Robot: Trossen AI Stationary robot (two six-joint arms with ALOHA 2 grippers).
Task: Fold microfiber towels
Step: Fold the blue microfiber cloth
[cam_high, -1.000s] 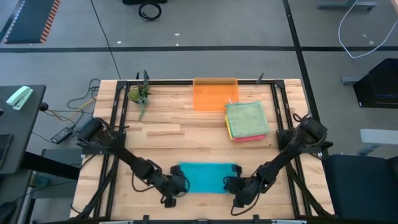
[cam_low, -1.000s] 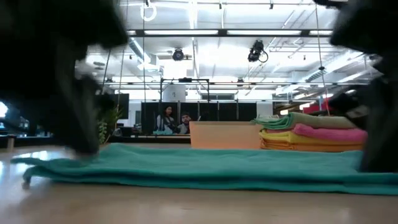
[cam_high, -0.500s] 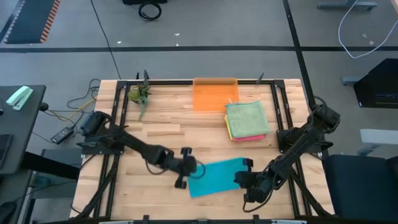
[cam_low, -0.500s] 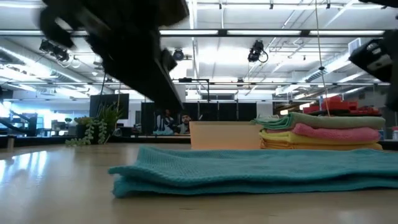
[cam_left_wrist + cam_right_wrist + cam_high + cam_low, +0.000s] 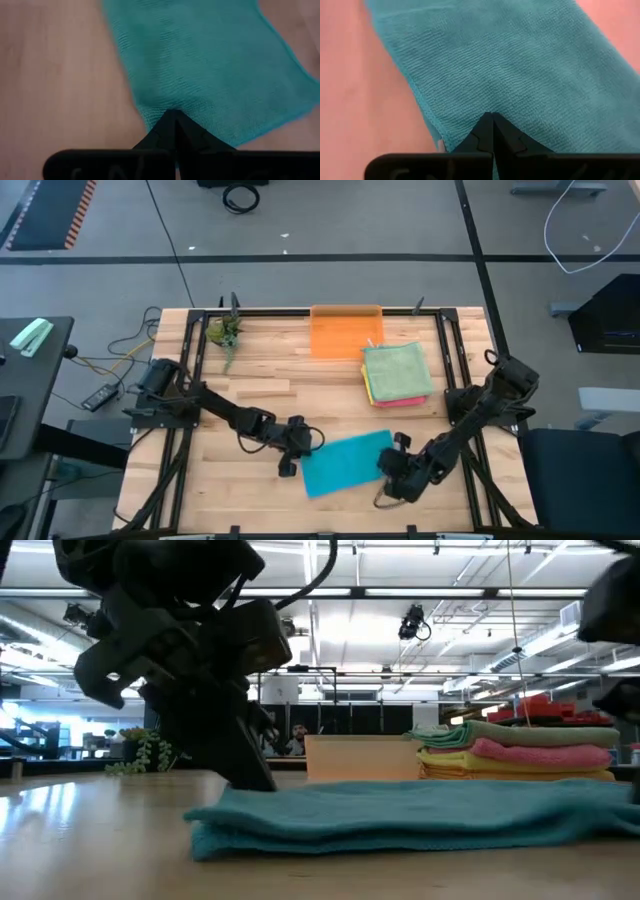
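Cloth, wood and matt plastic

My left tool [image 5: 175,131] and right tool [image 5: 492,131] look matt black plastic; the teal towel [image 5: 345,463] is soft, finely ribbed cloth; the table [image 5: 270,380] is smooth pale wood planks with slight sheen.

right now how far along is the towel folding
Done: a stack of folded towels, green on top, sits beside the orange bin. In hand: the teal towel, already folded over, with the left pincer and right pincer shut on its opposite ends. Left: finishing its folds and stacking it.
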